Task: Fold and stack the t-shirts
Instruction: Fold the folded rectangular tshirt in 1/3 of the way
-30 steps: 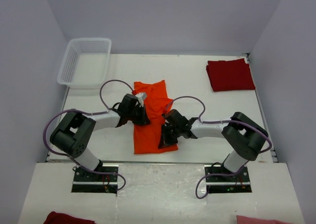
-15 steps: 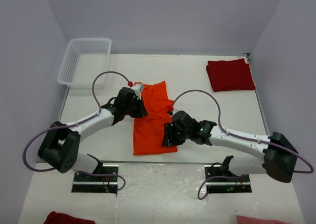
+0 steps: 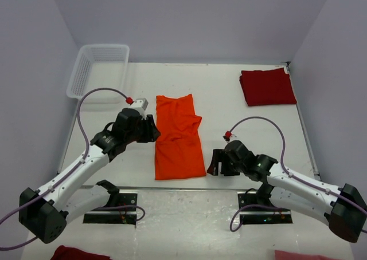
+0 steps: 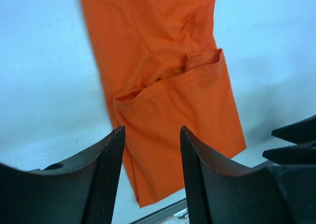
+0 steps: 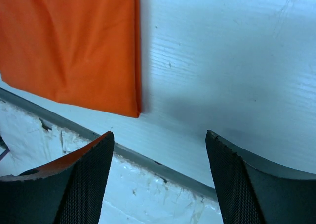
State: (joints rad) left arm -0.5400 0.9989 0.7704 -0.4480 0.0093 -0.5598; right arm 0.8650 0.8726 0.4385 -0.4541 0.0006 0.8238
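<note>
left gripper (image 3: pixel 152 129) and right gripper (image 3: pixel 214 163) both hang released, flanking the orange t-shirt (image 3: pixel 179 140) so its lengthwise fold lies flat

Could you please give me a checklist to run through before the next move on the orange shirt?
1. Left gripper open, off the orange t-shirt: ok.
2. Right gripper open, beside the shirt's near corner: ok.
3. Shirt folded lengthwise into a strip: ok.
4. Strip folded crosswise: not ok.
5. Stacked on the dark red t-shirt: not ok, they lie apart.
6. Layers underneath flat: cannot tell.
</note>
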